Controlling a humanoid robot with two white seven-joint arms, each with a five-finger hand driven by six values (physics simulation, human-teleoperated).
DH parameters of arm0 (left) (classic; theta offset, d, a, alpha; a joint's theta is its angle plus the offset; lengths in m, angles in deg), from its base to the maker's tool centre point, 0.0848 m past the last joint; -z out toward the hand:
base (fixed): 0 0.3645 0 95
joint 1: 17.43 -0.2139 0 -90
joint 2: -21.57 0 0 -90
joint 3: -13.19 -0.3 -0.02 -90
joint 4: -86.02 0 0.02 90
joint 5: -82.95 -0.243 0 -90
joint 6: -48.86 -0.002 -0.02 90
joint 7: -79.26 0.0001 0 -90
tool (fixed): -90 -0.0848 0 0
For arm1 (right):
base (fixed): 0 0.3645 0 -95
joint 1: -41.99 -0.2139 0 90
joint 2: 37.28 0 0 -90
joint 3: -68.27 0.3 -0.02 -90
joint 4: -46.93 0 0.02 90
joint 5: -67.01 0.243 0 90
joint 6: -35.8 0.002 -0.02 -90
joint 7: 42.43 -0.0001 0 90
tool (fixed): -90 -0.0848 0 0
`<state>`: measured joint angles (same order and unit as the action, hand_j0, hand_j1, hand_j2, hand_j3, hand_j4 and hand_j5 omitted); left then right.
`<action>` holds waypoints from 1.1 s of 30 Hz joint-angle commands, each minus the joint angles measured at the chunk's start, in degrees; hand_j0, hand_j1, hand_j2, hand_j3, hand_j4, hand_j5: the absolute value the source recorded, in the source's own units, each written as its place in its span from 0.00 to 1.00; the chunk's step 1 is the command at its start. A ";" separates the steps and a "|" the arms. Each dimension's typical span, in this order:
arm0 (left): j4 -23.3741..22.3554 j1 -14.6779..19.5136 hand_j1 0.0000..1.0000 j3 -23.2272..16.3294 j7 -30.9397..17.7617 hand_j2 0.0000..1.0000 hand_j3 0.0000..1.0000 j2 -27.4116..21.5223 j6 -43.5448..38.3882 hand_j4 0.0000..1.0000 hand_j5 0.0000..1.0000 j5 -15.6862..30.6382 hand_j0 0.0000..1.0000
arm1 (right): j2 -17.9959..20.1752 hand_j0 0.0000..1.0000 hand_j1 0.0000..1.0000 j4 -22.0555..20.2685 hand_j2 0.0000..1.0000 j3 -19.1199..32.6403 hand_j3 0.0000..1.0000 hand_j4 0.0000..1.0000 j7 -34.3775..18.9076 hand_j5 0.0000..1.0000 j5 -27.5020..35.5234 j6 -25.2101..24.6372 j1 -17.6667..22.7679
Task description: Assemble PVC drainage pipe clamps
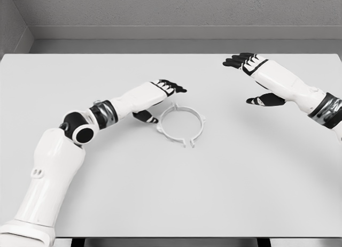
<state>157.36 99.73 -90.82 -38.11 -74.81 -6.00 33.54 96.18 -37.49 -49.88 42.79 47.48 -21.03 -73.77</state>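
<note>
Left hand (163, 97), fingers extended and holding nothing, is poised just beside the white pipe clamp ring (181, 124), which could be nudged away by a careless approach.

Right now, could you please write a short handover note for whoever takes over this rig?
Left hand: open, holding nothing, fingers extended just beside the upper left edge of the white pipe clamp ring; contact cannot be told.
Right hand: open and empty, raised over the far right of the white table, well apart from the ring.
Parts: the clamp ring lies flat near the table's middle. No pipe is visible.
Done: clamp halves set together into a ring, still open at the near side.
Left: grasp the ring and finish assembling the clamp.
</note>
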 commanded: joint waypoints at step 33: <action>-1.65 -5.89 1.00 16.11 0.21 1.00 1.00 -27.19 -0.13 1.00 1.00 21.81 1.00 | -1.18 1.00 1.00 -0.22 1.00 0.02 1.00 1.00 0.12 1.00 0.55 -0.12 0.00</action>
<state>156.27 93.05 -76.95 -37.97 -99.11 -5.98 53.59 94.99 -37.69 -49.89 42.85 47.66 -21.11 -73.77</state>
